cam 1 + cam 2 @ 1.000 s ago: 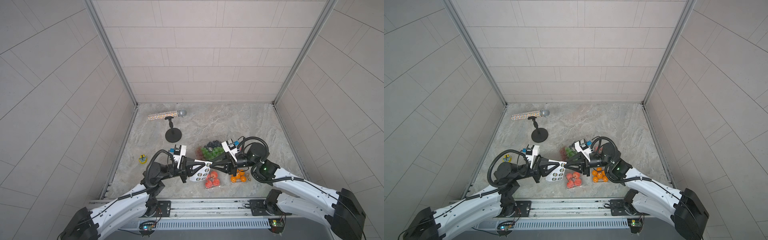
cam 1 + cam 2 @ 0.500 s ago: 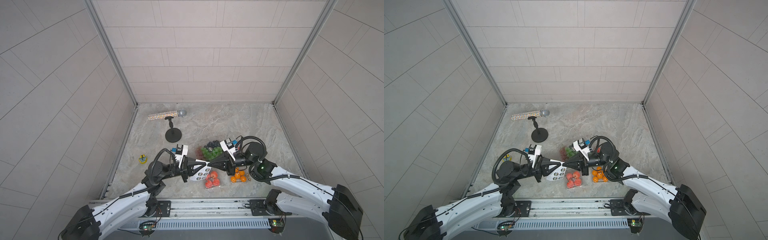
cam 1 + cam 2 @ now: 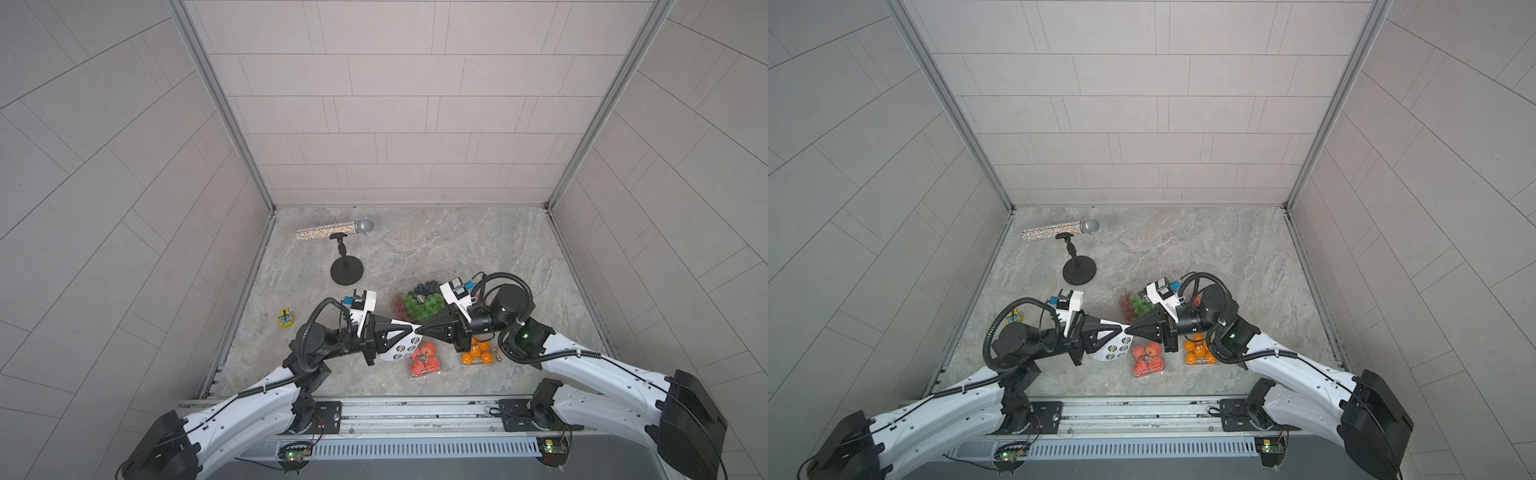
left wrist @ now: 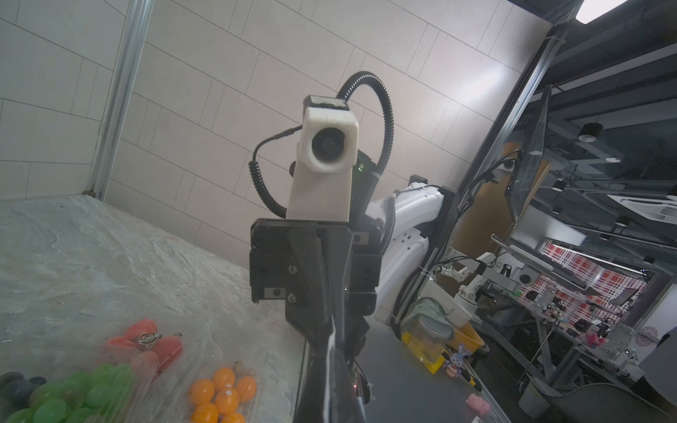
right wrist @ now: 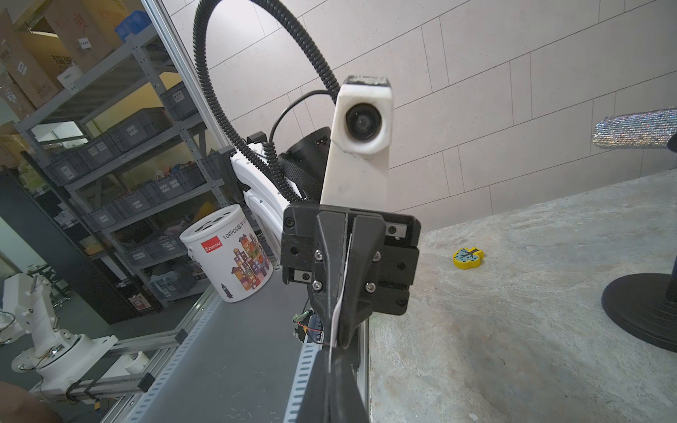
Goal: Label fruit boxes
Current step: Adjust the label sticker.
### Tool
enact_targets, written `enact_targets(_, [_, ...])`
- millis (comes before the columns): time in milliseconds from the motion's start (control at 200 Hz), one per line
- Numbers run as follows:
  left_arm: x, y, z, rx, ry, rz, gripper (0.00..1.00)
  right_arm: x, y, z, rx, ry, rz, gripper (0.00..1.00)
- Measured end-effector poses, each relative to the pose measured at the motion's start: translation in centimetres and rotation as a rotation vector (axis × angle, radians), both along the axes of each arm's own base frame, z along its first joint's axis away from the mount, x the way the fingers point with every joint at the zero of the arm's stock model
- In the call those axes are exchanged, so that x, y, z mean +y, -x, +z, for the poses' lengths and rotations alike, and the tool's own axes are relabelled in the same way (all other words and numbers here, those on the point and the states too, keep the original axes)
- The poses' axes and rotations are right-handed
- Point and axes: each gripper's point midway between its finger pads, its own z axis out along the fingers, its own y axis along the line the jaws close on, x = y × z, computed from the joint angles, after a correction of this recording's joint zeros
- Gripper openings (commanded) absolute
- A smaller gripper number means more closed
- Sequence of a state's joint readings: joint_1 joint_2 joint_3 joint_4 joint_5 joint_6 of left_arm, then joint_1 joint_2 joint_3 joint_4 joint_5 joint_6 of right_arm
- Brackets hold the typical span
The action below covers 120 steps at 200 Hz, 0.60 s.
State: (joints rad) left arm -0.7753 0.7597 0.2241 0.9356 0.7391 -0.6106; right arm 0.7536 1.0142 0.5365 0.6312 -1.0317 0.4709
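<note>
Both arms are over the near half of the table (image 3: pixel 457 249), tools nose to nose. My left tool (image 3: pixel 411 328) is clenched on the sticker sheet (image 3: pixel 397 348), which fans out tilted beneath its fingers. My right tool (image 3: pixel 420 329) is pinched tight too, its tips meeting the left ones at the sheet's edge. Both wrist views show the white sheet running in between the fingers. Sticker or bare sheet in that right pinch? I cannot tell.

All the boxes sit on the table. The grape box (image 3: pixel 417 301) is just behind the tools and the red box (image 3: pixel 424 359) just in front, beside the sheet's corner. The orange box (image 3: pixel 478 353) lies under my right wrist. The second red box (image 4: pixel 146 340) is just beside the grapes. The mic (image 3: pixel 363 225) stands well apart at the back.
</note>
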Motion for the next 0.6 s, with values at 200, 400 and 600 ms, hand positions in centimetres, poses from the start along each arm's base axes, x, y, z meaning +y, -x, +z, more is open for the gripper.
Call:
enact_targets(200, [0.07, 0.04, 0.04, -0.001, 0.000, 0.002, 0.00, 0.00, 0.00, -0.01, -0.001, 0.000, 0.000, 0.09])
enact_targets(400, [0.14, 0.08, 0.13, -0.002, 0.002, 0.004, 0.00, 0.00, 0.00, -0.10, -0.002, 0.003, 0.000, 0.08])
enact_targets(600, [0.25, 0.16, 0.29, -0.011, 0.005, 0.006, 0.00, 0.00, 0.01, -0.13, -0.005, 0.004, 0.000, 0.09])
